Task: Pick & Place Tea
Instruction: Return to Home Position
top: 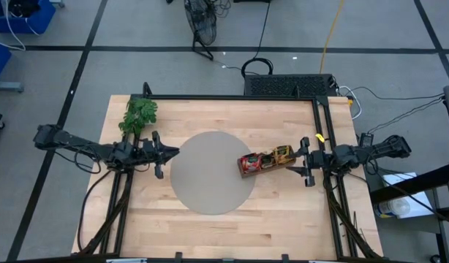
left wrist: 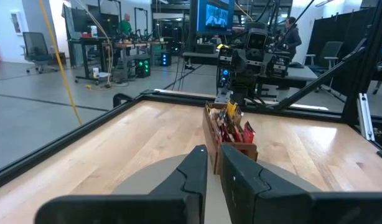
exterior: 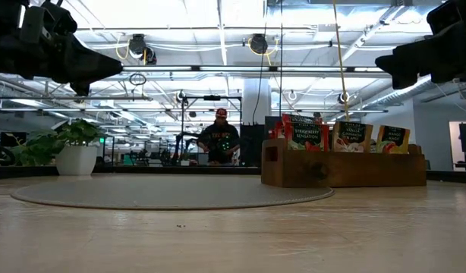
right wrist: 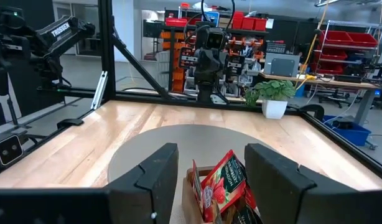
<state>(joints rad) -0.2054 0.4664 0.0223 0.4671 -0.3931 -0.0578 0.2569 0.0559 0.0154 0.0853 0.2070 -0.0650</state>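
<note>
The tea sachets (top: 252, 162) stand upright in a long wooden tray (top: 265, 169) that rests on the table, its left end on the edge of a round grey mat (top: 210, 175). Red sachets (right wrist: 223, 182) fill the tray's left end and orange-yellow ones (top: 283, 153) its right end. In the low view the sachets (exterior: 309, 136) stick up above the tray's wall (exterior: 343, 168). My right gripper (top: 296, 159) (right wrist: 211, 152) hovers open and level above the tray's right end. My left gripper (top: 173, 152) (left wrist: 214, 163) hovers level over the mat's left edge, its fingers nearly together and holding nothing.
A green plant in a white pot (top: 140, 113) (exterior: 75, 152) stands at the table's far left corner. Black frame rails (top: 232, 97) run along the far and side edges. A person (exterior: 220, 136) stands in the room beyond the table. The mat's middle lies bare between the grippers.
</note>
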